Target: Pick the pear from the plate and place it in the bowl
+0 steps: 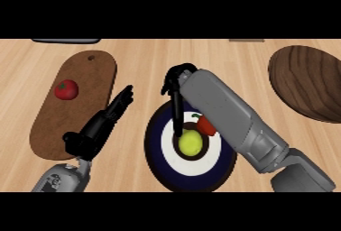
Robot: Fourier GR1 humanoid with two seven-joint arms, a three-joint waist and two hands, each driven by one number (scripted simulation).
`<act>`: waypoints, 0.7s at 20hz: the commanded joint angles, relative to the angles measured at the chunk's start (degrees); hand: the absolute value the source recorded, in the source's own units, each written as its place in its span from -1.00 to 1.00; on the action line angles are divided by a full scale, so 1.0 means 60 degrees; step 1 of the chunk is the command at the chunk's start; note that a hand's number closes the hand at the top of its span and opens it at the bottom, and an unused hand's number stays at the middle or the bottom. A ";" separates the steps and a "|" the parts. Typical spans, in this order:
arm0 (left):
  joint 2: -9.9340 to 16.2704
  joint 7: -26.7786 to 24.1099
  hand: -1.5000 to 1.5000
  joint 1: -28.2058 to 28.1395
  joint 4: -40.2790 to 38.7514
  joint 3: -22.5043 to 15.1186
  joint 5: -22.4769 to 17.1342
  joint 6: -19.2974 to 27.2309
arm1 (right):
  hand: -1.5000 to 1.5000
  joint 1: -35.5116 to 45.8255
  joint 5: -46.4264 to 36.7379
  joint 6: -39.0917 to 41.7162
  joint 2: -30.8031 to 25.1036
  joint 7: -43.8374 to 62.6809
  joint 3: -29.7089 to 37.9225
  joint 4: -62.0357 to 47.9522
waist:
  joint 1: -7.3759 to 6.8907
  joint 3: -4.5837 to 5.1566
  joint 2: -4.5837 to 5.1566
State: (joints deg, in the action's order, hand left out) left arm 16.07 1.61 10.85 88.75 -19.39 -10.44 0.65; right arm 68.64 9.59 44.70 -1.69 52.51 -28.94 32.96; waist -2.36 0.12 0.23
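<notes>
A yellow-green pear [191, 143] lies in the middle of a round plate [160, 153] with dark blue and white rings, low in the head view. A small red item [207, 126] lies beside it, partly under my right forearm. My right hand [176, 83] hangs above the plate's far rim, bent back toward me. Its fingers [177, 117] stretch straight down, the tips meeting the pear's far-left edge without curling round it. The dark wooden bowl [307, 85] sits at the right edge. My left hand [100, 126] rests open left of the plate, fingers straight.
A long brown cutting board [83, 72] lies at the left with a red tomato [66, 89] on it. A dark object's edge [66, 40] shows at the top left. Bare wooden counter [256, 67] lies between the plate and the bowl.
</notes>
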 commanded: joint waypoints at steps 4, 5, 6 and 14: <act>0.0118 -0.0305 0.00 -0.0090 -0.0166 0.0357 -0.0194 -0.0431 | -1.00 0.0666 0.0747 0.0849 0.0272 0.1415 -0.0667 -0.0925 | 0.0045 -0.0005 0.0009; -0.0139 -0.0284 0.00 -0.0258 -0.0249 0.0022 0.0116 -0.0202 | -1.00 0.0344 0.1177 0.0569 0.0273 0.1682 -0.1162 -0.0286 | 0.0027 -0.0005 -0.0028; -0.0454 -0.0087 0.00 -0.0193 -0.0058 -0.0109 0.0457 0.0303 | -1.00 0.0816 0.0916 0.0945 0.0274 0.1420 -0.0665 -0.0750 | 0.0170 -0.0013 -0.0026; -0.0421 0.0093 0.00 -0.0177 -0.0008 0.0193 0.0385 -0.0074 | -1.00 0.0018 0.0835 -0.0406 0.0277 0.1406 -0.2048 0.1012 | 0.0264 -0.0016 -0.0058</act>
State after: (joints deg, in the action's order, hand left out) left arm 14.75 1.86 9.81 88.59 -17.93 -8.99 0.00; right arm 69.62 14.76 44.20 -0.59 55.21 -38.82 34.76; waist -1.23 0.05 -0.03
